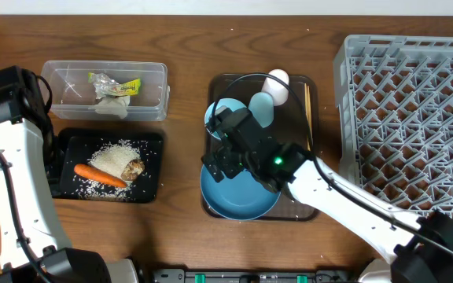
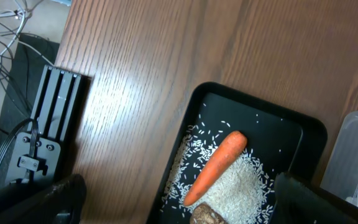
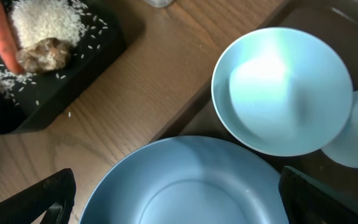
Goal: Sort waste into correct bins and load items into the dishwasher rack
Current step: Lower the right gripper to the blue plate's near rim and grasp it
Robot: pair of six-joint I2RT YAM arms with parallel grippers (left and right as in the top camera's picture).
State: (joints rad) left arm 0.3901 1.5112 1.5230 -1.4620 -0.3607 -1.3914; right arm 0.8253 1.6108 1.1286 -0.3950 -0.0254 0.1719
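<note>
Blue glaze fills the space under our right hand point(image 3: 179, 202). The plate point(image 3: 185, 186) lies directly below its fingers, which are spread wide and hold nothing. The light-blue bowl point(image 3: 283, 90) sits just ahead of them, close against the plate's far rim; we cannot tell whether the two touch. Both rest on the brown serving tray point(image 1: 301, 86), and the grey rack point(image 1: 415, 102) stands well off to one side of this hand, with no dishes in it that we can see.

Our left hand point(image 2: 188, 202) is also spread and empty. It hovers by the edge of the black tray point(image 2: 253, 102), with the carrot point(image 2: 216, 165) and rice point(image 2: 241, 180) off to one side of it. The wrapper point(image 1: 120, 85) and tissue point(image 1: 110, 104) lie in the clear tub point(image 1: 61, 75), so we judge the sorting done and the loading about to begin.

We would take the bowl first, because its raised wall offers a real edge. We would move forward until one finger hangs inside the rim and one outside, lower, then close firmly on the wall and lift straight up, clear of the cups point(image 1: 262, 106) beyond. The plate has a sloping wall and looks slick; it would need one finger worked under its rim, and the tray's lip may crowd that approach.
</note>
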